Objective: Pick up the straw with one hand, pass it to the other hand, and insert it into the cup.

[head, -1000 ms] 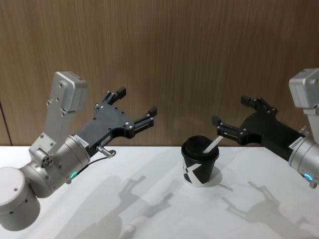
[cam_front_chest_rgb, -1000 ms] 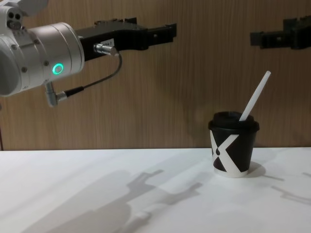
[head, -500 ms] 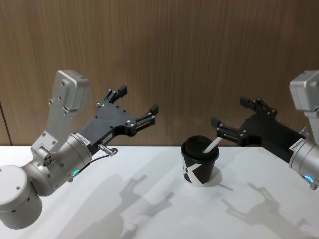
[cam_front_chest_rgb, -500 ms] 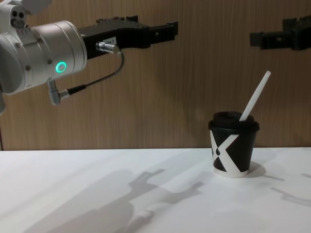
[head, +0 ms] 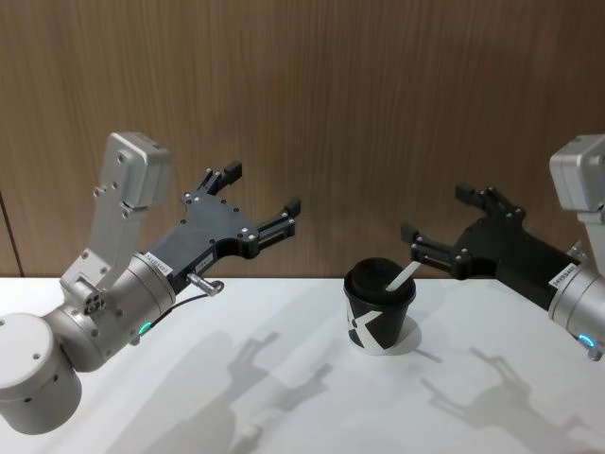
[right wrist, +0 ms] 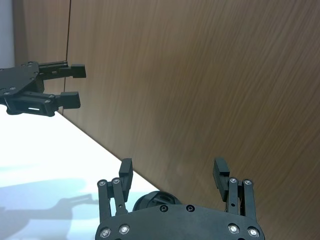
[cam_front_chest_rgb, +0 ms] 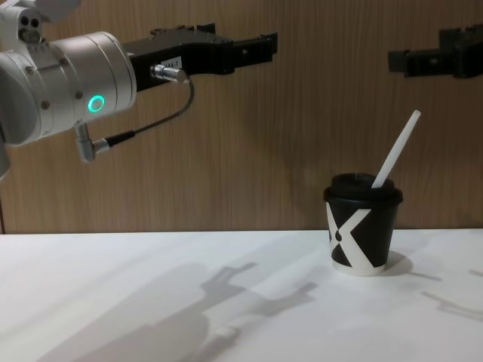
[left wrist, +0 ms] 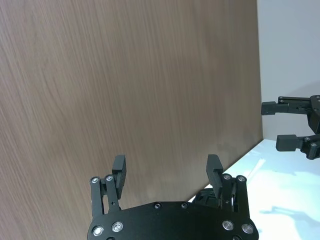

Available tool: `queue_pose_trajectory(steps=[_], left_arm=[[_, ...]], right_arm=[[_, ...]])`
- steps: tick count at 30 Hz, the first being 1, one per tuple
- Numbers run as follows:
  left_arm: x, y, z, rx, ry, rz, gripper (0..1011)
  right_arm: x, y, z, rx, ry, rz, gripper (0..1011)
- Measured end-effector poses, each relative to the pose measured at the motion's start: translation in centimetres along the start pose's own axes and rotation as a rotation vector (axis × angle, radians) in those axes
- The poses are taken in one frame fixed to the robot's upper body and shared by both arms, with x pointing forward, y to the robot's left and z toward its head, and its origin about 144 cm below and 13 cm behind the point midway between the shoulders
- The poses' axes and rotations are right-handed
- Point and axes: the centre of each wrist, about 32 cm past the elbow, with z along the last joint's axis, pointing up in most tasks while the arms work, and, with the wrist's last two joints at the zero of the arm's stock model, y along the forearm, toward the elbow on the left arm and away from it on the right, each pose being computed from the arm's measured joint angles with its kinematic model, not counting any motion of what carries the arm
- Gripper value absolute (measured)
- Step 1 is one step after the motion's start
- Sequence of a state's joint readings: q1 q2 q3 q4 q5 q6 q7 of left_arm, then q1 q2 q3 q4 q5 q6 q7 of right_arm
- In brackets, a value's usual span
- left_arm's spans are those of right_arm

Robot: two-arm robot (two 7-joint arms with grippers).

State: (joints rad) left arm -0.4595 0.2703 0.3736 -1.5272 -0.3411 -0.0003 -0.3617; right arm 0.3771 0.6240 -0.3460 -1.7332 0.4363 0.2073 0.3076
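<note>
Hovering wide open and empty, left hand and right hand flank the strawed cup.

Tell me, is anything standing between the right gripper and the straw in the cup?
Nothing visible does. The straw already stands tilted through the lid of the cup. The right gripper hangs open above and beside it, with only air between. The left gripper is off to the other side.

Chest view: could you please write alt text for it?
A white straw leans out of the lidded black cup on a white table. The open left gripper and right gripper hang high above, both empty.
</note>
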Motion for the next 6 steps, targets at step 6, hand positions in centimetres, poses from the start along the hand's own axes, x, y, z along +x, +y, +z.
queue_pose_trajectory(steps=[6], left_arm=[[0.0,-0.02,0.0,0.0,0.0,0.001,1003]], right_arm=[[-0.01,-0.01,-0.01,0.0,0.0,0.001,1001]])
